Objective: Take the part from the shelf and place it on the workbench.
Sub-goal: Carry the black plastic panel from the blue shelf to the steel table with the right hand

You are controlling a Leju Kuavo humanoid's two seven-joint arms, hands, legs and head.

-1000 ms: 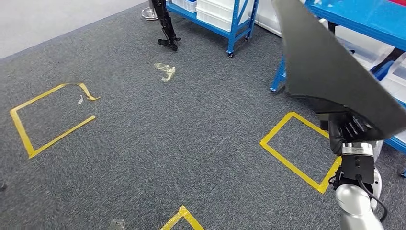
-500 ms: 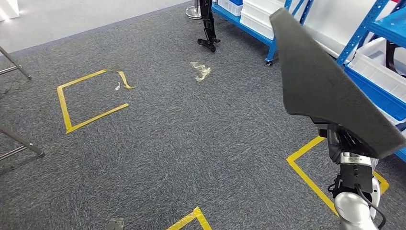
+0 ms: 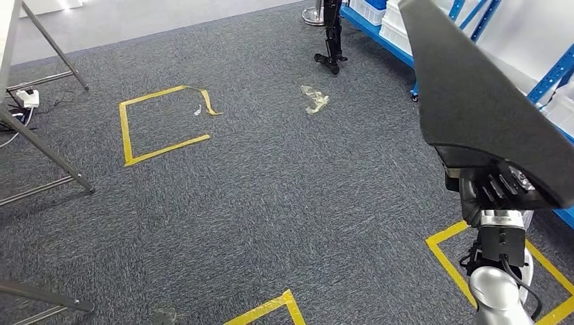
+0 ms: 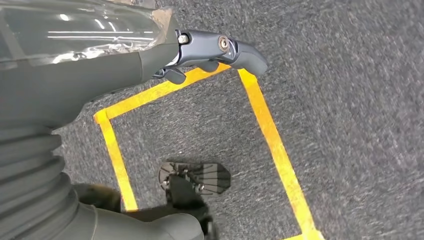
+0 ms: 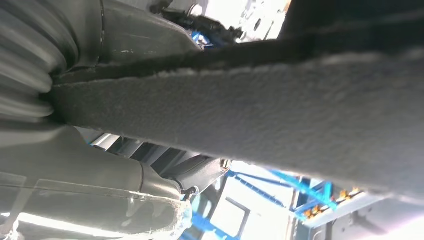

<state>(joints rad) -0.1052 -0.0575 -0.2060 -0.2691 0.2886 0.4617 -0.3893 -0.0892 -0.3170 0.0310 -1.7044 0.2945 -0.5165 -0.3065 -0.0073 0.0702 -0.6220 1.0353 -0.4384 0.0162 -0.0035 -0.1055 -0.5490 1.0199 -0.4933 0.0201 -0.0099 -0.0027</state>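
Observation:
The part (image 3: 474,101) is a large, flat, dark grey wedge-shaped panel with a felt-like surface. In the head view my right hand (image 3: 501,189) grips its lower edge and holds it up at the right, above the carpet. From the right wrist view the part (image 5: 275,115) runs as a thick fuzzy slab across the picture, with my right hand's fingers (image 5: 195,172) below it. My left hand (image 4: 200,50) hangs over the floor, fingers apart, holding nothing.
Grey carpet carries yellow tape squares (image 3: 162,125) (image 3: 501,271) (image 4: 272,145). A blue shelf rack (image 3: 555,74) with white bins stands at the right. Metal frame legs (image 3: 47,152) and a power strip (image 3: 24,98) sit at the left. A plastic scrap (image 3: 315,98) lies near a black stand (image 3: 332,40).
The whole view has swung to the left: the tape squares and the shelf slid right, and metal legs came in at the left. The part stays in my right hand.

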